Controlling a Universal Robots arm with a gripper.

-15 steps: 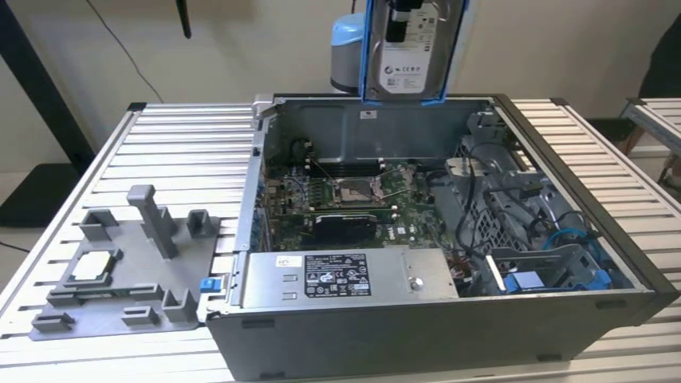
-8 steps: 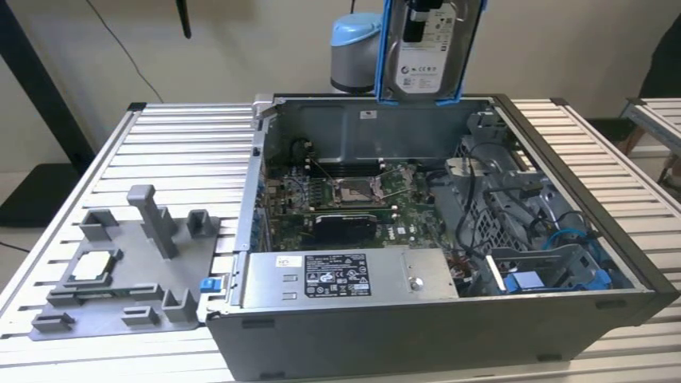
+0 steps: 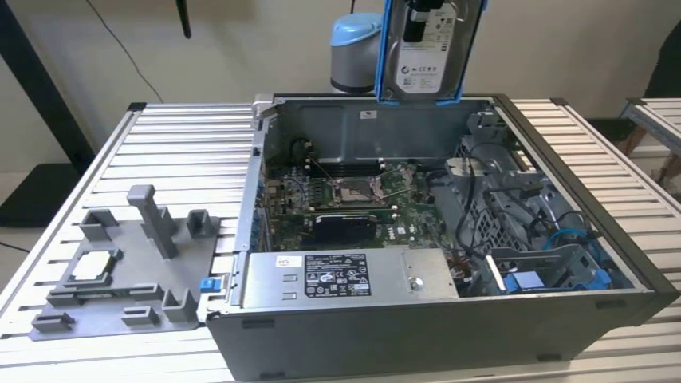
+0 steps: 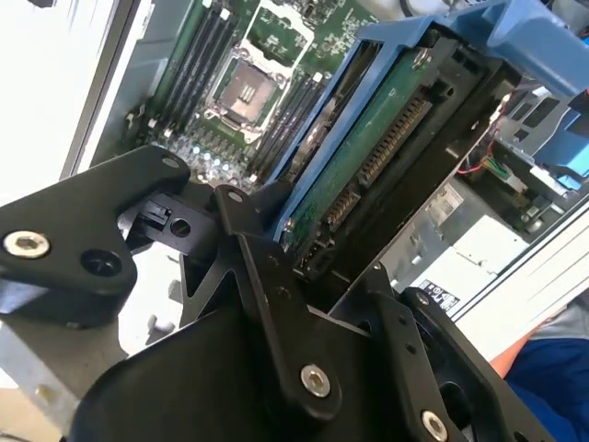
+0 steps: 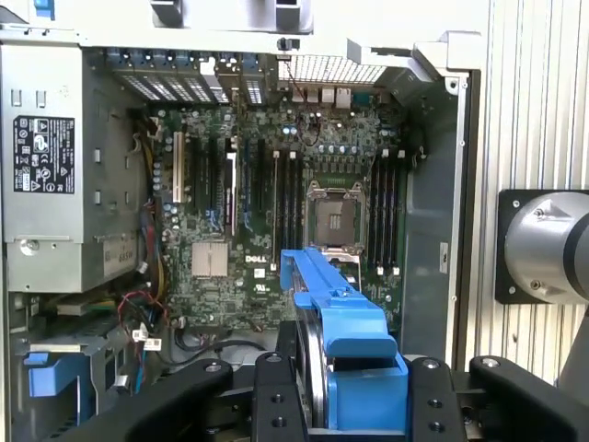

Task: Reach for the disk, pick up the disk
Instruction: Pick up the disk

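Observation:
The disk (image 3: 423, 64) hangs upright above the back wall of the open computer case (image 3: 426, 327), its white-and-blue label facing the exterior camera and a bright blue frame around its sides. My gripper (image 3: 430, 9) is shut on its upper end. In the first wrist view the disk (image 5: 342, 318) shows edge-on in its blue frame, between the black fingers (image 5: 428, 396) of my gripper (image 5: 350, 391). In the second wrist view the disk's green circuit board (image 4: 386, 152) faces the camera, with a black finger (image 4: 262, 262) pressed against its blue frame.
Below lies the motherboard (image 5: 276, 212) with its processor socket (image 5: 336, 216). A long grey metal box (image 3: 346, 275) with a sticker sits at the case front, blue drive bays (image 3: 532, 283) beside it. A grey fixture (image 3: 127, 271) holding a pale square chip (image 3: 94, 263) lies on the slatted table (image 3: 181, 152).

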